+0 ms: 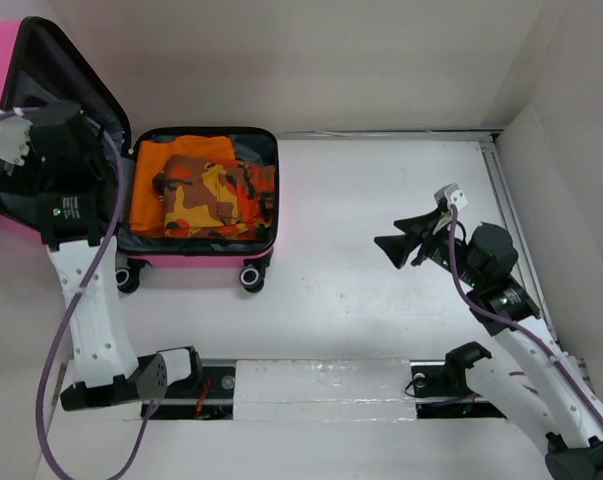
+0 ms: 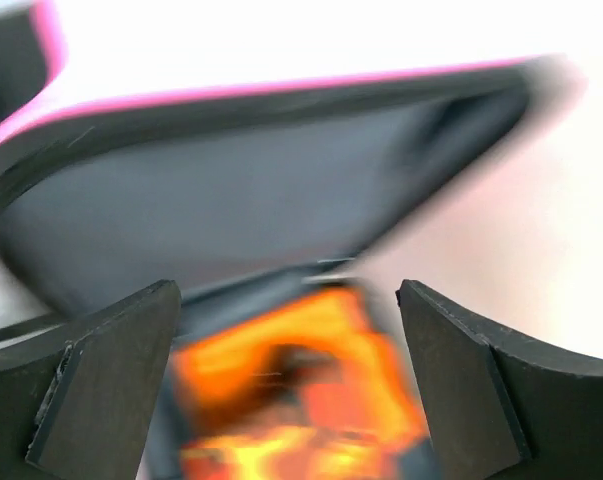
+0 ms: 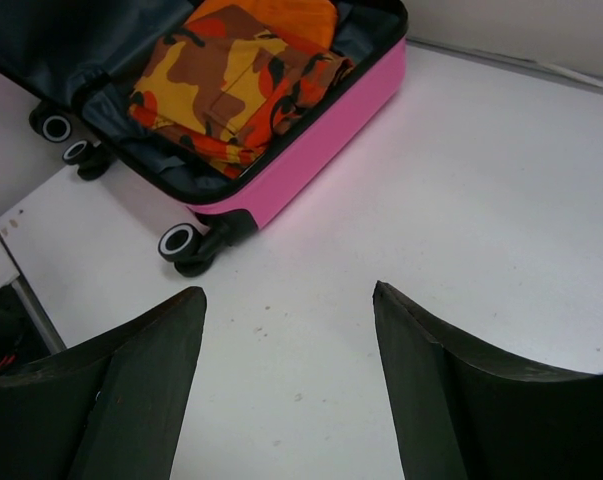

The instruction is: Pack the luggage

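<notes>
The hot-pink luggage (image 1: pixel 206 255) lies open at the back left of the table, its lid (image 1: pixel 1 60) raised to the left with the dark lining showing. Folded orange and camouflage clothes (image 1: pixel 206 190) fill its base. My left gripper (image 1: pixel 76 150) hovers in front of the lid's lining, open and holding nothing. In the left wrist view the lid (image 2: pixel 241 190) is blurred above the clothes (image 2: pixel 301 390), with the left gripper (image 2: pixel 286 300) framing them. Over the bare table to the right, my right gripper (image 1: pixel 396 240) is open and empty. The right wrist view has the right gripper (image 3: pixel 289 292) facing the luggage (image 3: pixel 321 120).
Black wheels (image 1: pixel 251 277) stick out from the suitcase's near side. White walls enclose the table at the back and right. A metal rail (image 1: pixel 511 210) runs along the right edge. The arm bases (image 1: pixel 321 385) sit at the near edge.
</notes>
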Robot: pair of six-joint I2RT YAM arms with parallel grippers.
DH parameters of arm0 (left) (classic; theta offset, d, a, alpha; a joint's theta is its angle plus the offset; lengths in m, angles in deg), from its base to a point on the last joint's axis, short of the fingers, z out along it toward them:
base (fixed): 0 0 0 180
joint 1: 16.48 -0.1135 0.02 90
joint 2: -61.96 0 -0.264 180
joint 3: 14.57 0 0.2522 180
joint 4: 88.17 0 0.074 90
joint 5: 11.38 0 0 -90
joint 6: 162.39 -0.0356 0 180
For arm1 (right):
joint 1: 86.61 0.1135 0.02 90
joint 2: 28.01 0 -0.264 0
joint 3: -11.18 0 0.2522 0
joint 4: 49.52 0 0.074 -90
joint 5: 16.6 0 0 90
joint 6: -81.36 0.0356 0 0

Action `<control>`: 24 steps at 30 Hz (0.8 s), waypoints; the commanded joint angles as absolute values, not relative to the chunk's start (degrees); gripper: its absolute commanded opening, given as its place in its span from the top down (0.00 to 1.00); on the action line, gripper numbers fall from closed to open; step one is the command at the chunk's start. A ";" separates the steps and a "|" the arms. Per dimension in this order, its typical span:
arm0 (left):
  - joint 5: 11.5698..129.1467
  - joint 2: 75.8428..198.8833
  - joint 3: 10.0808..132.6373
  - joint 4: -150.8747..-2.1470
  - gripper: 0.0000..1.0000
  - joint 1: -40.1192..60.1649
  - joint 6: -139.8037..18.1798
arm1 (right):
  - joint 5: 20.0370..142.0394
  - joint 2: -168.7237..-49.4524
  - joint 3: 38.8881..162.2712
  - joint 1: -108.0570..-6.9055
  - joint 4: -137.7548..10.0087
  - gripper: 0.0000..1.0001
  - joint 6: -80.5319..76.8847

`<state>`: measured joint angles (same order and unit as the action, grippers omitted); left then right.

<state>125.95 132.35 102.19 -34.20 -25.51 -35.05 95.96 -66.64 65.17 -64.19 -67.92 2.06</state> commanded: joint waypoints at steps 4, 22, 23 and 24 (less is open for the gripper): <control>129.56 124.38 102.94 -38.01 0.10 -21.75 -38.73 | 96.16 -66.50 66.87 -63.49 -66.09 0.26 1.38; 139.60 127.95 82.60 -30.04 0.01 -25.00 -36.37 | 93.88 -64.66 67.40 -62.88 -67.14 0.26 0.85; 140.92 128.48 83.12 -28.72 0.01 -25.00 -35.57 | 93.88 -64.66 67.40 -62.27 -67.14 0.26 0.85; 140.93 128.49 83.13 -28.70 0.01 -25.00 -35.57 | 93.88 -64.66 67.40 -62.26 -67.14 0.26 0.85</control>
<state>136.70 127.15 83.92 -32.17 -24.84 -38.37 94.41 -65.17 65.26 -63.21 -68.34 1.62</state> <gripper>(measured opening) 0.990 0.737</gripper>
